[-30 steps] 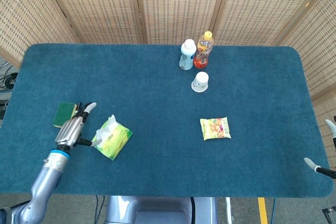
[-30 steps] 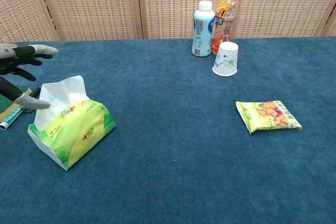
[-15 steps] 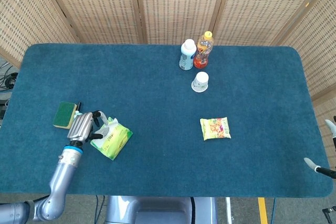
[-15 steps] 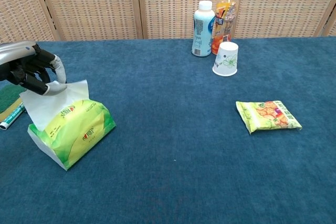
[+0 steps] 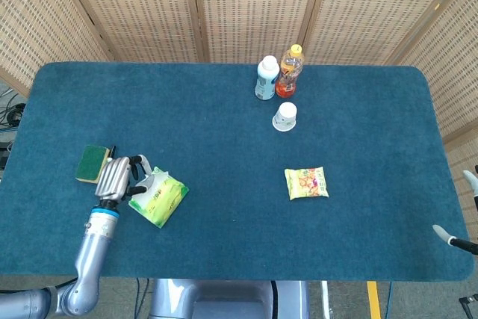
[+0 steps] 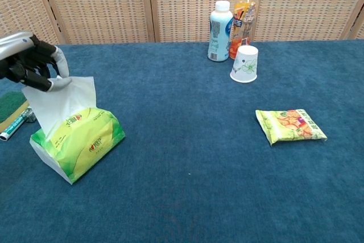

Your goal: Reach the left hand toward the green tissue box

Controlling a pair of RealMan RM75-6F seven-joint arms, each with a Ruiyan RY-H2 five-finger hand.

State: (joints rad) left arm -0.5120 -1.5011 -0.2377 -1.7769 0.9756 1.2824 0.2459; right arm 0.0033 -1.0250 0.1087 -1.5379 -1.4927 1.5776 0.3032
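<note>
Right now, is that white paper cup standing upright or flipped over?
Flipped over: the white paper cup rests on its wider rim, its narrow base on top.

Left hand (image 6: 31,61) has pinched and lifted the tissue (image 6: 62,103).

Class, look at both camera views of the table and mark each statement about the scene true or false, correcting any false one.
1. The left hand pinches the white tissue sticking out of the green tissue box. True.
2. The paper cup stands upright with its opening on top. False: it stands upside down.
3. The snack packet lies flat on the table, apart from the cup. True.
4. The two bottles stand at the near edge. False: the white bottle and orange bottle stand at the far edge.
5. A green sponge lies beside the left hand. True.
</note>
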